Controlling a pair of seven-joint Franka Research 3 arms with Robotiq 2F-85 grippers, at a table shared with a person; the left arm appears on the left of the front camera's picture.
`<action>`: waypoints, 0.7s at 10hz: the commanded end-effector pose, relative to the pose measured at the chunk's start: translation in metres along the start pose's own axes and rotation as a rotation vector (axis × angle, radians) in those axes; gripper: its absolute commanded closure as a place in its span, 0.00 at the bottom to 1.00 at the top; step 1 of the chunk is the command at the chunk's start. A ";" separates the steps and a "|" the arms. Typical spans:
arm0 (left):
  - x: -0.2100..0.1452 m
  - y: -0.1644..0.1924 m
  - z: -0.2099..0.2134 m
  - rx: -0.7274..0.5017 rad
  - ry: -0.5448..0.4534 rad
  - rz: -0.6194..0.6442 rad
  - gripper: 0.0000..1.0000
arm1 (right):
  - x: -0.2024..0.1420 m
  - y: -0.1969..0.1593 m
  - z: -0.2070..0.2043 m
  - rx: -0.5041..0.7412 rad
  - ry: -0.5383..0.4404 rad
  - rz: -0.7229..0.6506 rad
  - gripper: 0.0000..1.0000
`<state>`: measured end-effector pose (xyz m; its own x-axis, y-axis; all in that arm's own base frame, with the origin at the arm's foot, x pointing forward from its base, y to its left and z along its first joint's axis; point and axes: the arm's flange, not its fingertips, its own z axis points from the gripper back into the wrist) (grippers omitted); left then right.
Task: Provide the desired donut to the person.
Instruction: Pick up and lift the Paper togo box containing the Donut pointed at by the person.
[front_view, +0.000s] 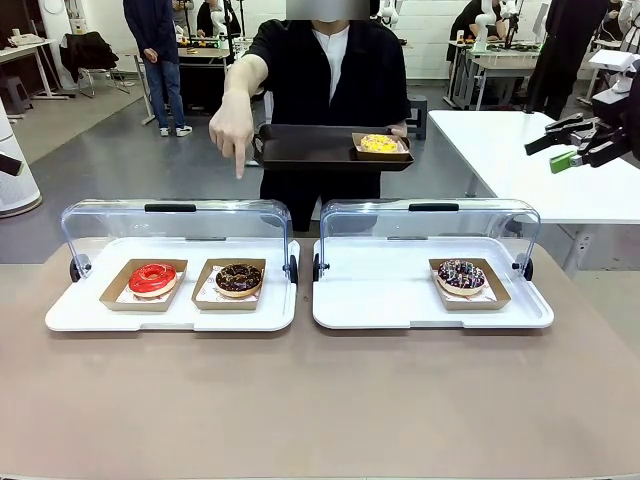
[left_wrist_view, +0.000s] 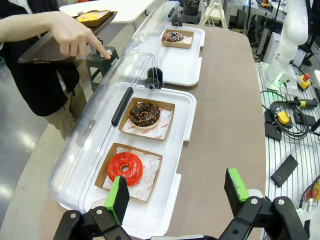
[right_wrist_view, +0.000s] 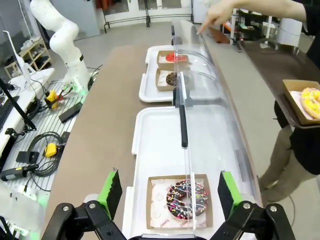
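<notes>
Pointing hand (front_view: 232, 125) of person aims index finger down, directly above chocolate-glazed ring donut (front_view: 238, 279) in brown card tray, right slot of left white plastic tray (front_view: 60, 318) on desk (front_view: 320, 410). Judged desired one, though red-glazed ring donut (front_view: 152, 278) sits just beside at 9 o'clock.

In left wrist view target lies at 11 o'clock from left end effector (left_wrist_view: 177, 192), fingers spread, empty. Clear dome lid (front_view: 175, 225) raised at far side, near side free. Target round, no long axis.

Right end effector (right_wrist_view: 168, 194) spread, empty, well apart beyond second tray. Left arm nearer.

Bright, even indoor light; wrist views bend at edges.
</notes>
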<state>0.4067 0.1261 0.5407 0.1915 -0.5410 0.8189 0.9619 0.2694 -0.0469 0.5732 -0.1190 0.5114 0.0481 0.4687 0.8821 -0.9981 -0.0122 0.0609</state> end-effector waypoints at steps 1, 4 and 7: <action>0.000 0.000 0.001 -0.001 -0.022 -0.011 0.00 | -0.001 -0.001 0.002 -0.009 0.001 -0.002 0.00; 0.000 0.000 0.001 -0.001 -0.022 -0.011 0.00 | -0.001 -0.001 0.002 -0.009 0.001 -0.002 0.00; 0.000 0.000 0.001 -0.001 -0.022 -0.011 0.00 | -0.001 -0.001 0.002 -0.009 0.001 -0.002 0.00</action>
<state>0.4067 0.1261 0.5407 0.1915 -0.5410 0.8189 0.9619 0.2694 -0.0469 0.5730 -0.1211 0.5112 0.0501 0.4690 0.8818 -0.9981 -0.0078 0.0609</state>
